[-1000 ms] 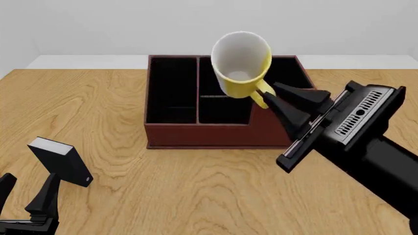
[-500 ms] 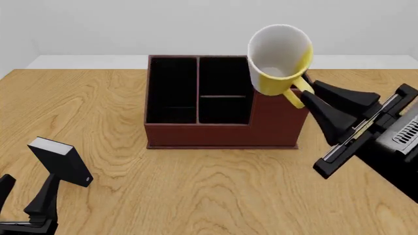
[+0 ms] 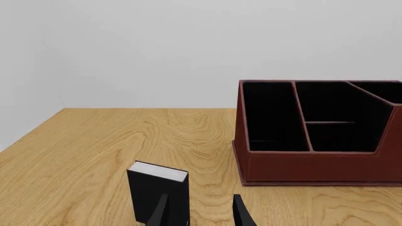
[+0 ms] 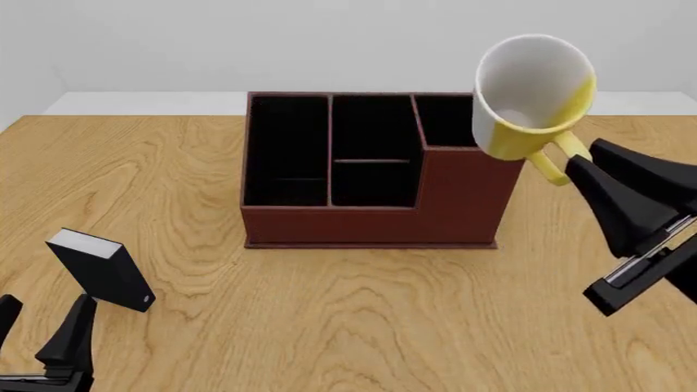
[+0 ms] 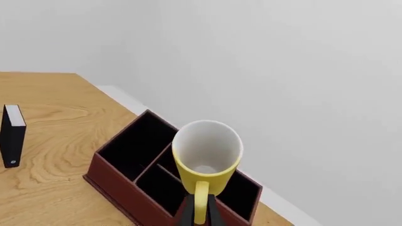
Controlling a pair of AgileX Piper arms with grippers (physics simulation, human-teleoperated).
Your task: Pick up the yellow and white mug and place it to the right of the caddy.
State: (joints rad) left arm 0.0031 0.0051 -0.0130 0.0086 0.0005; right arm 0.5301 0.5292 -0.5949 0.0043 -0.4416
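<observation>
The yellow and white mug (image 4: 531, 96) hangs tilted in the air, white mouth toward the camera, over the right end of the caddy (image 4: 370, 220). My right gripper (image 4: 575, 166) is shut on its yellow handle (image 4: 551, 163). In the right wrist view the mug (image 5: 207, 155) sits above the caddy (image 5: 125, 188), handle pinched between the fingers. The caddy is reddish-brown with black-lined compartments and also shows in the left wrist view (image 3: 320, 160). My left gripper (image 4: 38, 339) is open and empty at the near left corner.
A small black block with a white edge (image 4: 100, 269) stands on the table near the left gripper; it also shows in the left wrist view (image 3: 157, 190) and the right wrist view (image 5: 11, 134). Bare wooden table (image 4: 577, 327) lies to the caddy's right.
My right gripper has carried the mug to the right and slightly up, from over the caddy's middle to over its right end. The left arm has barely moved.
</observation>
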